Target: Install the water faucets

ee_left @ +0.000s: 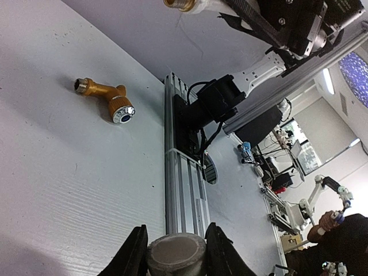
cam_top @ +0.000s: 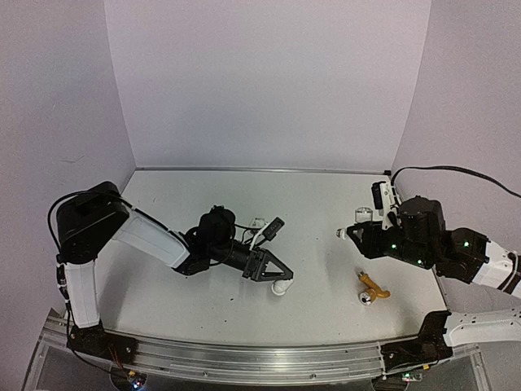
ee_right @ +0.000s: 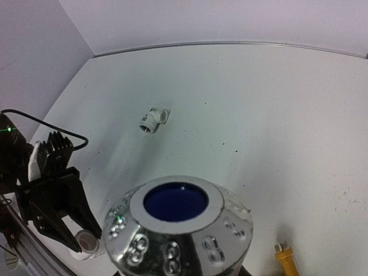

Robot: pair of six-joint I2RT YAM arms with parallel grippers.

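Pale walls are enclosing a white surface (cam_top: 317,191), where the yellow faucet (cam_top: 372,287) is lying free. The left pincer (cam_top: 275,277) is pinching 1 stubby pipe fitting (ee_left: 175,253) close to the surface. The right pincer (cam_top: 358,232) is gripping the white faucet (ee_right: 178,230), well apart from that fitting. Judged step: mating these 2 parts. The next move is calling for lining the faucet's threaded end up with the fitting's mouth.

Yellow-gold faucet (cam_top: 373,287), threaded inlet, silvery round end, lying on its side, near right part of table (cam_top: 244,195), white plastic faucet (ee_right: 172,244), dimpled silvery end with blue centre, held aloft
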